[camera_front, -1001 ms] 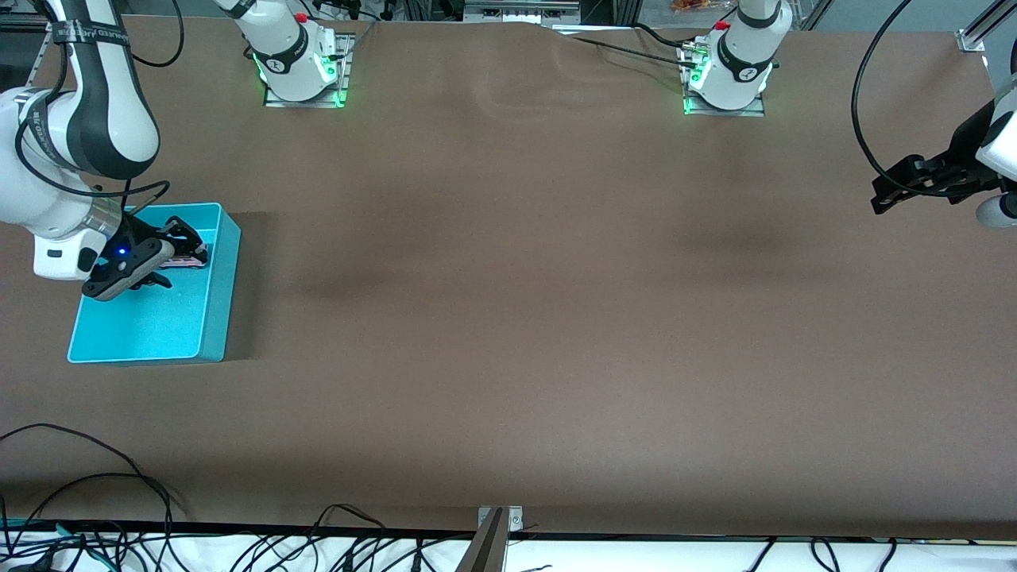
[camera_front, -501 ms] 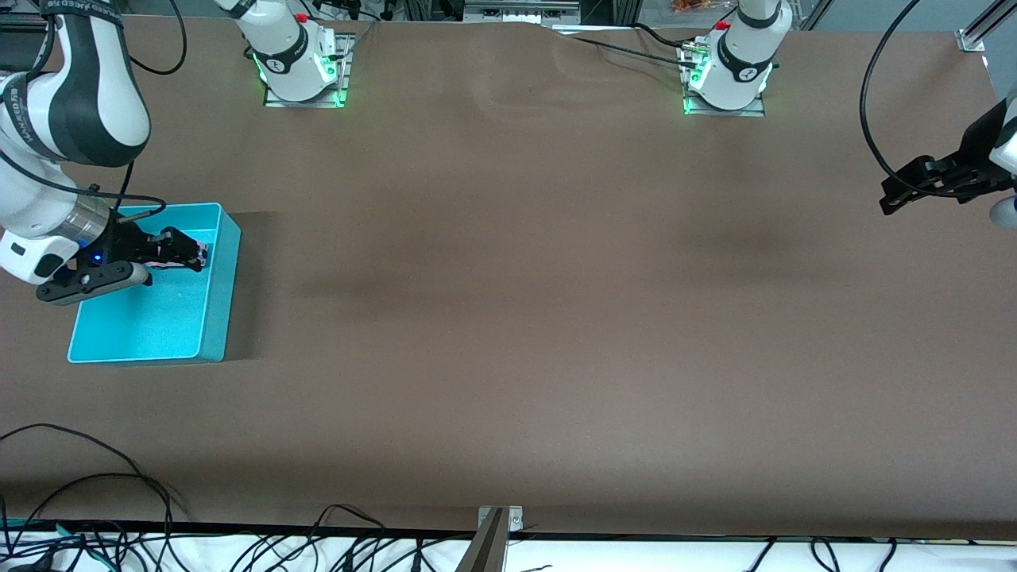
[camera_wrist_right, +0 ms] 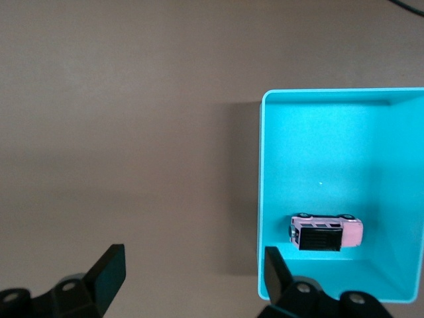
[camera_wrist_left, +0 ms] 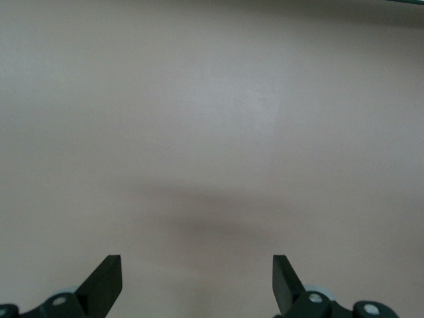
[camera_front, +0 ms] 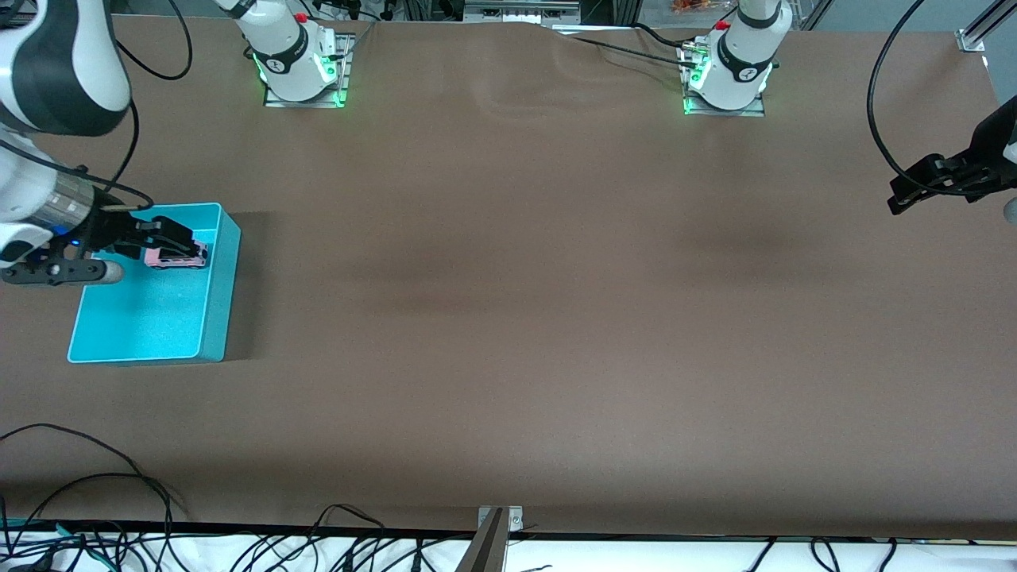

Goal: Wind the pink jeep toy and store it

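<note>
Pink jeep toy in turquoise bin, near its wall

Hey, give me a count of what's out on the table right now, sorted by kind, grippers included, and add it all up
Toy cars: 1, the pink jeep toy, lying in the bin
Bins: 1, the turquoise bin, toward the right arm's end of the table
Grippers: 2, the right gripper open over the bin, the left gripper open over bare table
Total: 4
</note>
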Robot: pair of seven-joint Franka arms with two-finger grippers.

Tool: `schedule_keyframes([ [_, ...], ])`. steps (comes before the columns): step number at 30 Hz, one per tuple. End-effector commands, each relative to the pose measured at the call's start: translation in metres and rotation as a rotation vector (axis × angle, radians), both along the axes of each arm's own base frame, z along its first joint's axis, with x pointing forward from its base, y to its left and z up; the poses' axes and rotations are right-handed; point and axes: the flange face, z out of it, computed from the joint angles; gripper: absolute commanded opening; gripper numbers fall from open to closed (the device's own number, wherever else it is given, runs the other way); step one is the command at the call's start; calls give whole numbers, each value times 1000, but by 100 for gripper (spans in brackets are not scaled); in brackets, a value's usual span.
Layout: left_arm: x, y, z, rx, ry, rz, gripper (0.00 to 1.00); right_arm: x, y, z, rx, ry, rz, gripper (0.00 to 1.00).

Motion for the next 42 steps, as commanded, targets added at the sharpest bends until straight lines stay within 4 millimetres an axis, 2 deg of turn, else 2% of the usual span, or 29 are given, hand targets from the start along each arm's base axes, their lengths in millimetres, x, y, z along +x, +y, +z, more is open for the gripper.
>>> schedule_keyframes([
  [1, -2, 0, 8, -11, -6, 8, 100, 1, -4, 30, -32, 1, -20, 100],
  [7, -2, 0, 8, -11, -6, 8, 100, -2, -5, 60, -39, 15, -24, 100],
  [14, -2, 0, 8, -11, -6, 8, 100, -6, -4, 75, -46, 28, -24, 100],
  [20, -2, -1, 8, -11, -6, 6, 100, -7, -3, 77, -49, 24, -60, 100],
  [28, -2, 0, 8, -9, -6, 8, 100, -8, -2, 102, -47, 15, -50, 100],
  [38, -2, 0, 8, -11, -6, 8, 100, -11, -3, 106, -53, 25, -48, 100],
  [42, -2, 0, 8, -11, -6, 8, 100, -13, -4, 115, -61, 25, -63, 100],
])
